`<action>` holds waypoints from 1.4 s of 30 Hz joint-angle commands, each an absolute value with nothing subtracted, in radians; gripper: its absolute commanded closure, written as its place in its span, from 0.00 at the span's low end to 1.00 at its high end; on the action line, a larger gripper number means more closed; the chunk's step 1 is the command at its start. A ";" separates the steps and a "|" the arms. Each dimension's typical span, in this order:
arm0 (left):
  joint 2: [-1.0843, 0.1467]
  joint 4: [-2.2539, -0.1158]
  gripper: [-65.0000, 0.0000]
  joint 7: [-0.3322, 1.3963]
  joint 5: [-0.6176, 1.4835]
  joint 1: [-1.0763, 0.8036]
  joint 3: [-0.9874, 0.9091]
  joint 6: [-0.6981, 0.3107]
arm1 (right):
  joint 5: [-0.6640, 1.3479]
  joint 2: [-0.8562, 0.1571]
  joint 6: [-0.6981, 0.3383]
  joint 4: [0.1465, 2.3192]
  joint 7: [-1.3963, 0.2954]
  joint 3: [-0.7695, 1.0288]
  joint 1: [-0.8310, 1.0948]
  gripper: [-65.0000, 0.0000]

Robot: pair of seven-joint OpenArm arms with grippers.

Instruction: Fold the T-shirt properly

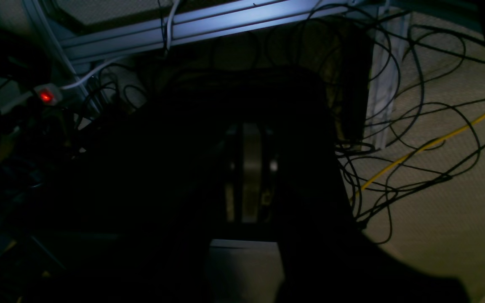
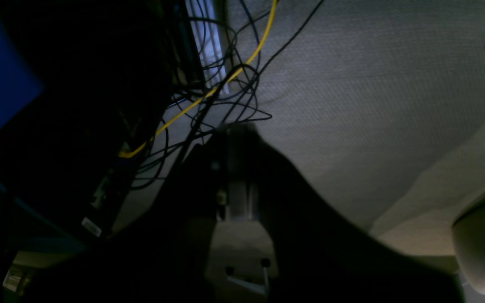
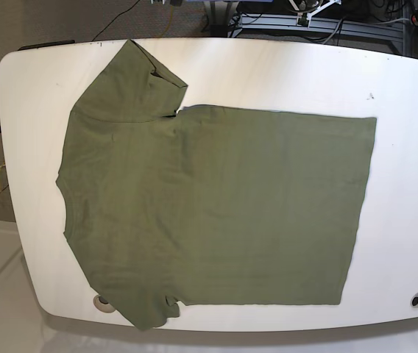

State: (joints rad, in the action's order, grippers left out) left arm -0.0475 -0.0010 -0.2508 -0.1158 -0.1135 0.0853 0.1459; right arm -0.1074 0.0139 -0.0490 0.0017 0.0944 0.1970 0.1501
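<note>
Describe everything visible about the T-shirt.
The T-shirt is plain olive-green cloth without print, spread flat and unfolded on the white table. Its collar end lies toward the base view's left, its hem toward the right. One short sleeve reaches the far edge, the other overhangs the near edge. Neither gripper touches it.

Both wrist views show each gripper as a dark, almost black silhouette, the left gripper (image 1: 249, 185) and the right gripper (image 2: 236, 185) each built around pale grey metal plates at the centre.
</note>
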 commanded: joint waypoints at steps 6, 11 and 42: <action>-0.058 -0.005 0.99 -0.248 -0.104 -0.124 0.083 0.136 | -0.104 0.012 -0.053 0.013 0.089 0.198 0.161 1.00; -0.059 -0.011 1.00 -0.244 -0.103 -0.128 0.080 0.135 | -0.107 0.012 -0.053 0.010 0.095 0.199 0.162 1.00; -0.073 -0.040 1.00 -0.256 -0.096 -0.146 0.079 0.114 | -0.106 0.010 -0.054 0.024 0.117 0.199 0.189 1.00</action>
